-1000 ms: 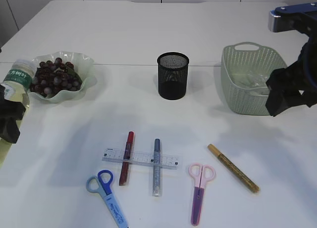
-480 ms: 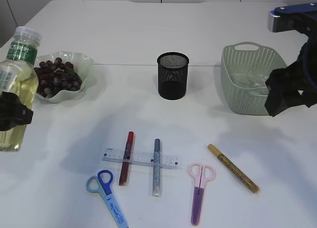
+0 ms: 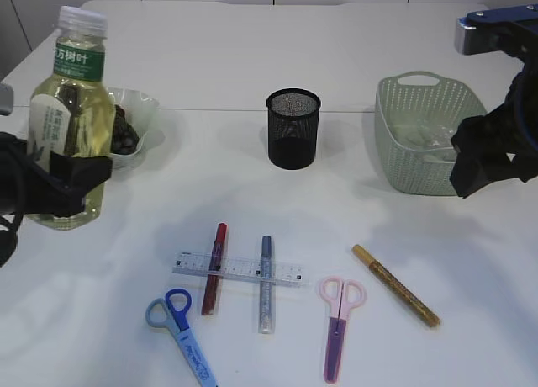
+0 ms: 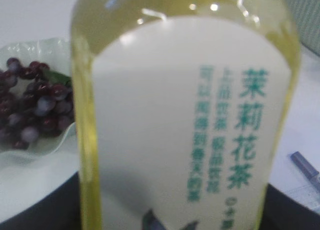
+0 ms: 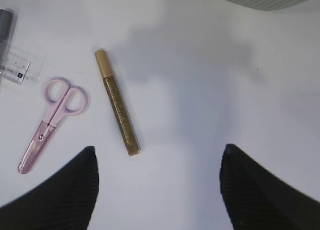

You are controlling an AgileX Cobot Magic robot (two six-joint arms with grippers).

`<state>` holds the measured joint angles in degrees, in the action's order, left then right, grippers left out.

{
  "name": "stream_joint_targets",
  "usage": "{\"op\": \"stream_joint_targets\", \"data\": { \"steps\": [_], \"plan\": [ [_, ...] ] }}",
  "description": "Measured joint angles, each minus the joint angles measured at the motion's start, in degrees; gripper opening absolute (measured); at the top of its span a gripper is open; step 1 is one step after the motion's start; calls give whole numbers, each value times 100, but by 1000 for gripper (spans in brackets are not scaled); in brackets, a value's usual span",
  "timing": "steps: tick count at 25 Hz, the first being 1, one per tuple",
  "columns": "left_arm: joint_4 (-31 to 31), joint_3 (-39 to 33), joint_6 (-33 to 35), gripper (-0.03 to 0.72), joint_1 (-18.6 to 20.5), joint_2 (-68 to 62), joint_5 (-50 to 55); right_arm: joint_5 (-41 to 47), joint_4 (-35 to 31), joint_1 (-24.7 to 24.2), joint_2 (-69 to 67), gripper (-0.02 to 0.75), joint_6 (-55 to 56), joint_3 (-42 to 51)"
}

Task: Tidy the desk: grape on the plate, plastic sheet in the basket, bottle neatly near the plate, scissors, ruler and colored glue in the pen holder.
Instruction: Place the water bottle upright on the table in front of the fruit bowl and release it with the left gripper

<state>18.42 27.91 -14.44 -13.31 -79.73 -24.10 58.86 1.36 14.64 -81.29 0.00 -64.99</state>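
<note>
Upright in the air above the table's nine o'clock edge, the bottle (image 3: 71,118) is clamped in the left gripper (image 3: 63,189), hiding part of the plate (image 3: 139,109) of grapes (image 4: 32,107) behind it. The right gripper (image 3: 483,164), jaws apart and empty, hangs at three o'clock by the basket (image 3: 424,130), above the gold glue (image 5: 117,102).

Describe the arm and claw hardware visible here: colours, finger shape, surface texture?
Both are black. The right claw has two broad, rounded fingers with a smooth, matt surface. In the exterior view the right arm looks blocky and black, with a blue-and-silver part above. The left claw is black and angular; no markings can be made out.
</note>
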Motion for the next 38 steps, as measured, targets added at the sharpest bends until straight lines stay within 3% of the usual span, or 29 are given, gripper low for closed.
{"op": "stream_joint_targets", "data": {
  "steps": [14,23,38],
  "plan": [
    [181,-13,11,447,0,-861,-3011,0,10,0,0,583,0,0],
    [-904,-2,149,447,0,-1875,-3703,-10,20,0,0,583,0,0],
    [-1263,758,737,447,25,-3496,-3693,-10,40,0,0,583,0,0]
  ]
}}
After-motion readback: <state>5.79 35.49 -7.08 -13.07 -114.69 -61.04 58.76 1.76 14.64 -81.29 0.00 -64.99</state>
